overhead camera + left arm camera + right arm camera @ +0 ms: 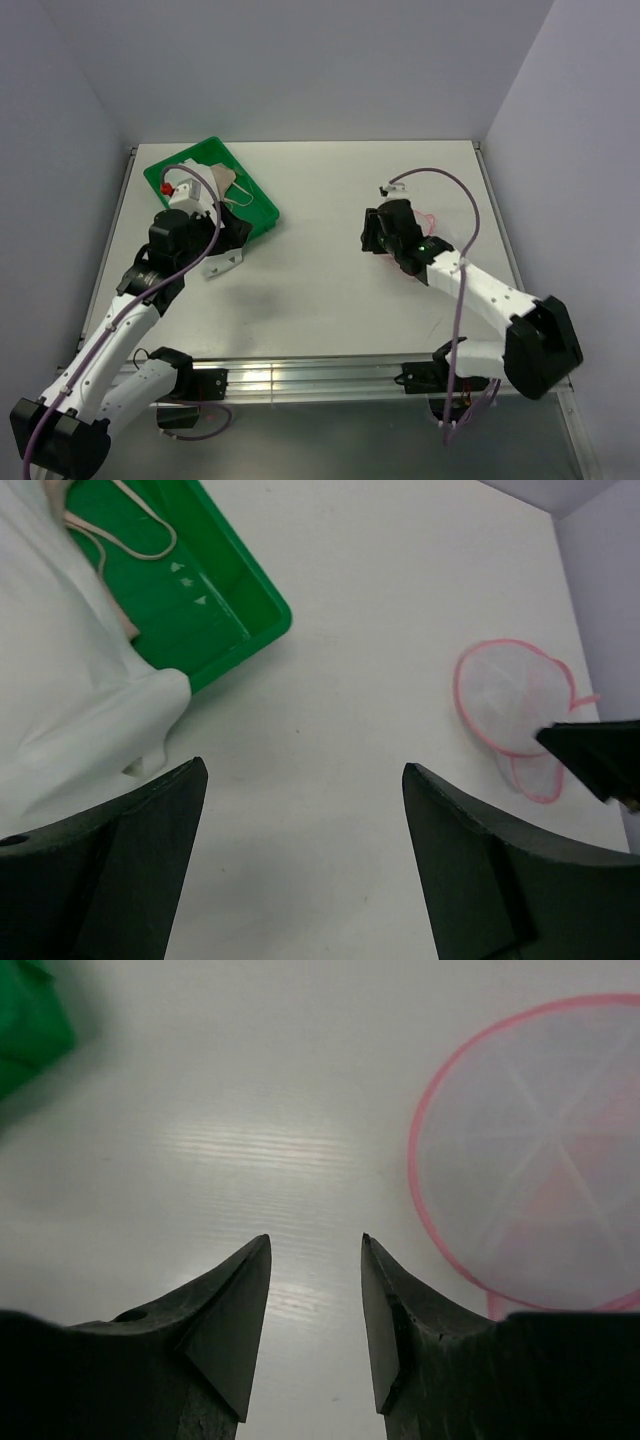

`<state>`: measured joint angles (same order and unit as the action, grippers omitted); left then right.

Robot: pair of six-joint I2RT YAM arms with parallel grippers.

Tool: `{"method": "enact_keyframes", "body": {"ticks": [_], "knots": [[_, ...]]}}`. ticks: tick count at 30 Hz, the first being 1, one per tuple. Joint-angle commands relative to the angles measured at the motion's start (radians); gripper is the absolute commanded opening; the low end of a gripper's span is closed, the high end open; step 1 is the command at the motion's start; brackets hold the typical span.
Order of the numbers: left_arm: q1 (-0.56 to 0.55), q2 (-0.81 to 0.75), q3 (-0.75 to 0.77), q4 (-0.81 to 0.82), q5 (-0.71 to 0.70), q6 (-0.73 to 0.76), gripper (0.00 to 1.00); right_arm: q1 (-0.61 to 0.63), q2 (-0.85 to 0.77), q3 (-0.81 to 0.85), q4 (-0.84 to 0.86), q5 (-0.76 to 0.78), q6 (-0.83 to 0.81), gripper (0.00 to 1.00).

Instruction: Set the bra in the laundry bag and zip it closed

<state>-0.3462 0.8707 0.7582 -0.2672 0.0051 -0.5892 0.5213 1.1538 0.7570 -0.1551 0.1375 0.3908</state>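
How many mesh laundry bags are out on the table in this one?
1. The laundry bag lies on the table's right side, apart from the green tray at far left. The arms may hide another.

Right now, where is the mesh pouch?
In the top view, the laundry bag lies right of centre, beside the right hand, opposite the green tray.

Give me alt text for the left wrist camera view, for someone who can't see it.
The left gripper, dark fingers open and holding nothing, frames a stretch of white table. At upper left, a white cloth beside the peach bra spills over the edge of a green tray; at right lies the round, pink-rimmed mesh laundry bag.
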Motion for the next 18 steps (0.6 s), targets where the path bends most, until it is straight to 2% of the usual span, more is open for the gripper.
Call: {"method": "enact_keyframes", "body": {"ticks": [1, 4, 11, 18], "knots": [[0.001, -0.024, 0.004, 0.088, 0.169, 0.006, 0.85, 0.005, 0.139, 0.091, -0.107, 0.161, -0.046, 0.49], [0.001, -0.064, 0.010, 0.082, 0.234, 0.052, 0.86, 0.003, 0.234, 0.139, -0.152, 0.238, -0.059, 0.49], [0.001, -0.150, -0.016, 0.065, 0.250, 0.121, 0.87, -0.006, 0.449, 0.237, -0.219, 0.333, -0.044, 0.48], [0.001, -0.142, -0.026, 0.068, 0.299, 0.126, 0.88, -0.018, 0.638, 0.352, -0.283, 0.315, -0.030, 0.48]]}}
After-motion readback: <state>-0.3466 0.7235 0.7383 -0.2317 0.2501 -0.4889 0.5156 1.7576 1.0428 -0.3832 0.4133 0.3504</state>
